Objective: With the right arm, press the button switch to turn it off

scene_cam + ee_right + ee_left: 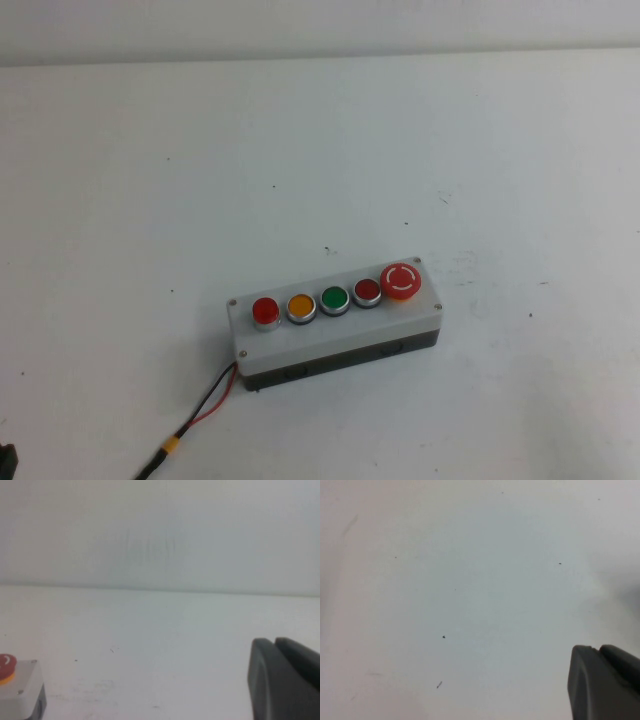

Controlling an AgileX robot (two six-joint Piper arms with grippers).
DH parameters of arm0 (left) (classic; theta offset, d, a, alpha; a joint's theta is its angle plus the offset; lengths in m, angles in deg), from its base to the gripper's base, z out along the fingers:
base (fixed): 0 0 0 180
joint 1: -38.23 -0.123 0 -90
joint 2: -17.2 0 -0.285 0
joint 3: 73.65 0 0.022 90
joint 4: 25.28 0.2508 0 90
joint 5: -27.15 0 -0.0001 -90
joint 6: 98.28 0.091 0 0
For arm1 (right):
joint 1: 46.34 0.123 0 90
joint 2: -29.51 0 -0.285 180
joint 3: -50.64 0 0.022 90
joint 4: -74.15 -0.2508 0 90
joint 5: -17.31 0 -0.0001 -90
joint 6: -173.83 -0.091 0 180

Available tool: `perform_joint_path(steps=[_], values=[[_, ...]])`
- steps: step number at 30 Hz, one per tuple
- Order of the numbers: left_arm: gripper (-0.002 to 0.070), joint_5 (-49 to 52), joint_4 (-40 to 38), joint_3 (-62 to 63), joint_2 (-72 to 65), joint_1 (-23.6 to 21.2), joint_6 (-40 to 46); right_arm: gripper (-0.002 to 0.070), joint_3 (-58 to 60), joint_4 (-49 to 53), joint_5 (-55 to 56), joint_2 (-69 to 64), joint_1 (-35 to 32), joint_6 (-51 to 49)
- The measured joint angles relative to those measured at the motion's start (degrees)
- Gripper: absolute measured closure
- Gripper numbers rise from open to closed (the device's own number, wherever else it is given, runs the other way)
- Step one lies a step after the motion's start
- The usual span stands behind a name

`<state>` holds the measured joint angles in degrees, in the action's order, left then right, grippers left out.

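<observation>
The grey five-button box (330,340) lies on the white table, in the near middle of the high view. The button switch (265,310) is the bright-red round one at the box's left end, beside the orange button (301,306). Only the tip of my left gripper shows in the high view. My right gripper (274,641) is shut and empty, high over the table, well to the right of the box. Its view catches only the box's end (22,692) with the red mushroom stop button (6,662). My left gripper (597,648) is shut and empty over bare table.
On the box a green button (334,299), a darker red button (367,291) and the mushroom stop button (401,281) follow the orange one. Red and black wires (212,398) run from the box's left end to the near edge. My left gripper's dark tip (6,458) sits at the near left corner.
</observation>
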<state>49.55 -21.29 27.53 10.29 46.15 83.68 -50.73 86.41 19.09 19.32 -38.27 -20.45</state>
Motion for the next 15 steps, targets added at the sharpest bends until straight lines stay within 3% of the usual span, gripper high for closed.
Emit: perform_joint_path(steps=[12,15], values=[[0.0677,0.00,0.00,0.00,0.00,0.00,0.00,0.0692,0.00,-0.35,-8.56,2.88,0.00,0.00],[0.0677,0.00,0.00,0.00,0.00,0.00,0.00,0.0692,0.00,-5.09,-10.61,2.88,0.00,7.23]])
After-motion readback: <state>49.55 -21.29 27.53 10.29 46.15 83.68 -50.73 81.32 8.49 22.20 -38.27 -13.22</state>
